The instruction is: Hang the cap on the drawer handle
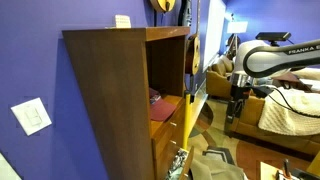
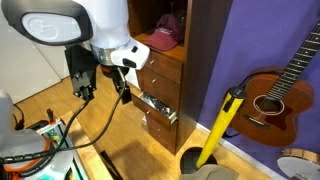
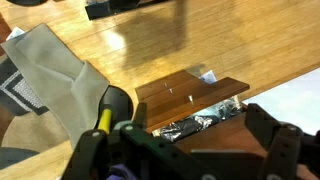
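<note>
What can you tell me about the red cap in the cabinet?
The cap is dark red and looks like soft cloth, with a rounded top. It lies on the open shelf of the brown cabinet, above the drawers. Only the shelf seems to touch it; it hangs on no handle yet.

Home living room, acoustic guitar [image 2: 283, 97] against purple wall [image 2: 250, 40], wooden cabinet [image 1: 115, 90], wood floor [image 3: 220, 50]
</note>
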### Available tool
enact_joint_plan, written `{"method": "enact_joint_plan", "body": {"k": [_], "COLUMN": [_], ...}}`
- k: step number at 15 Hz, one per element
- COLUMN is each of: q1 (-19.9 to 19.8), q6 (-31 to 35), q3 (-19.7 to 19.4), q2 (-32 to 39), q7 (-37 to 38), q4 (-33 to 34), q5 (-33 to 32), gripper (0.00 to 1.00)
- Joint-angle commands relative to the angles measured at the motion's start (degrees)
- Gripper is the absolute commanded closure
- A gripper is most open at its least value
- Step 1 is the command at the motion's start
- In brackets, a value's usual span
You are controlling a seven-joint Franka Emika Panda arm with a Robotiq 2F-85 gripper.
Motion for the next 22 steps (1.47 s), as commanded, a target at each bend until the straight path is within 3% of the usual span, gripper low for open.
{"method": "enact_joint_plan", "body": {"k": [1, 6, 8, 15, 19, 22], "q1": [-1.14, -1.14, -0.23, 5.26, 10.61, 13.57], "q6": [-0.11, -0.11, 2.76, 22.92, 34.16, 36.44], "q3": [0.98, 0.98, 1.47, 3.77, 4.64, 4.3], "q2": [0.22, 0.22, -0.27, -0.81, 2.17, 5.66], "q7": [-0.51, -0.51, 0.35, -1.29, -4.75, -6.49], "q4": [0.1, 0.1, 0.87, 2.99, 5.46, 8.51], "q5": [0.55, 0.55, 3.31, 19.55, 22.29, 21.95], "gripper": [0.0, 0.0, 0.0, 0.0, 0.0, 0.0]}}
